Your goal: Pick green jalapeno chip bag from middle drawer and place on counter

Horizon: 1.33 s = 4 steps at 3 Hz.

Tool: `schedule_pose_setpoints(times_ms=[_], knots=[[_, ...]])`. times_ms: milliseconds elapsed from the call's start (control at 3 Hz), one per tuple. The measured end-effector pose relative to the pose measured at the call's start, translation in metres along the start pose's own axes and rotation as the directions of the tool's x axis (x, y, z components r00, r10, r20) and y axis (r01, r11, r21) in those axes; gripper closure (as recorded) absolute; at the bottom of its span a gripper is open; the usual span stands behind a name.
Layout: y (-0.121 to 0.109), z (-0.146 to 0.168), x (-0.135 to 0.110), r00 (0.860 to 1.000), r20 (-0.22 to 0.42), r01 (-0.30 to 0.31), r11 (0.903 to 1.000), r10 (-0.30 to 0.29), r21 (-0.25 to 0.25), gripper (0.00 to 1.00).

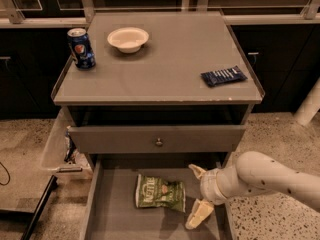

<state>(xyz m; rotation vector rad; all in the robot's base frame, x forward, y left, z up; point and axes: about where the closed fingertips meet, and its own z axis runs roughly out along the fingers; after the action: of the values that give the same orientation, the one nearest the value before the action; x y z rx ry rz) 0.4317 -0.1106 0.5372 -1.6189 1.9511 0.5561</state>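
In the camera view, the middle drawer (112, 215) stands pulled out at the bottom of the cabinet. The green jalapeno chip bag (160, 192) lies flat on its bare grey bottom, about centre, its long side running from 9 to 3 o'clock. The gripper (198, 193) hangs just beside the bag at its 3 o'clock end, inside the drawer's right half. Its two pale fingers (199, 214) are spread wide, one toward 12 o'clock and one toward 6, with nothing between them. Above, a drawer front (159, 139) with a small knob overhangs the back of the open drawer.

The step in hand looks like the approach to the grasp. To do it well, the spread fingers should slide toward 9 o'clock until the bag's near seam sits between them, then press in across its short side. The foil will likely crumple, so a bite well past the seam seems safer. The lift should clear that overhanging front.

On the counter (165, 69) a soda can (81, 48) stands at 10 o'clock, a bowl (128, 38) at 11 and a dark-blue bar (223, 76) at 3. The middle is bare for the placing.
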Motion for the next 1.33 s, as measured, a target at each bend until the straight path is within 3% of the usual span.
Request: schedule_pose_setpoints(times_ms=[333,667,1333], knots=[[-0.005,0.026,0.009,0.998,0.051,0.035,0.9992,-0.036,0.019,0.00],[-0.009,0.071,0.027,0.998,0.049,0.038,0.9992,-0.037,-0.011,0.00],[-0.007,0.079,0.029,0.998,0.057,0.018,0.9996,-0.016,-0.024,0.00]])
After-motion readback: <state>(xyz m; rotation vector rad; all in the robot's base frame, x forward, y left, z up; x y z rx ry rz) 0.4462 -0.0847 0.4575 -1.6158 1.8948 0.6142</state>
